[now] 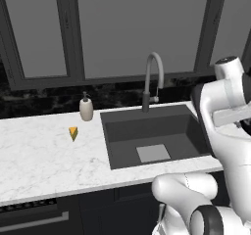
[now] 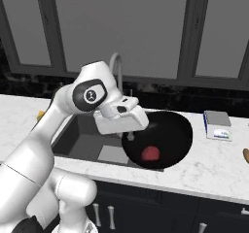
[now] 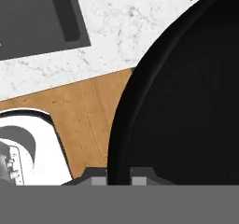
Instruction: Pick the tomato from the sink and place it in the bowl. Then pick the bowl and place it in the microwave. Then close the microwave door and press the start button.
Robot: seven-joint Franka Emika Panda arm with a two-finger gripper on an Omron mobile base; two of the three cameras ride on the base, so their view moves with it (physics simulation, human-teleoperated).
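Bowl (image 2: 168, 130) is being held by its rim in closed gripper (image 3: 119, 174); tomato (image 2: 151, 153) is being shown inside at 7 o'clock, right base view alone.

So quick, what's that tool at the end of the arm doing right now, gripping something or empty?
Tool: closed on the rim of the black bowl, holding it above the counter by the sink; the tomato sits inside the bowl.

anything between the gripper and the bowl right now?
No. The gripper is shut on the bowl at its rim, holding it lifted over the right end of the sink, with the tomato inside. Nothing visible sits between them. The microwave isn't in view, so that path can't be judged.
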